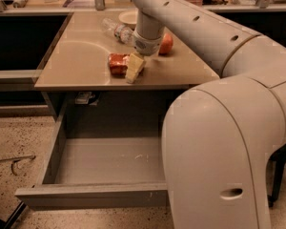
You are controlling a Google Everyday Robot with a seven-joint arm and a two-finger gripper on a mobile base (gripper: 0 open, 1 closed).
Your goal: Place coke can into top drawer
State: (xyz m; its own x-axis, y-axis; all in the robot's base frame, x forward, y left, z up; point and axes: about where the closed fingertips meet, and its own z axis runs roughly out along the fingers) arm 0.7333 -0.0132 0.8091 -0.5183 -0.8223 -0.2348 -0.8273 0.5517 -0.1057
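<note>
The coke can (117,63) lies on its side on the tan tabletop (76,61), near the front edge. My gripper (134,67) hangs from the arm right at the can's right end and covers that end. The can rests on the tabletop. The top drawer (105,161) is pulled out below the tabletop. Its grey floor is bare and its front panel (90,195) is nearest the camera.
A red apple (166,44) sits just right of the wrist. A clear plastic bottle (116,29) lies behind the can, and a pale bowl (126,17) stands further back. My arm's large white body (219,147) covers the drawer's right part.
</note>
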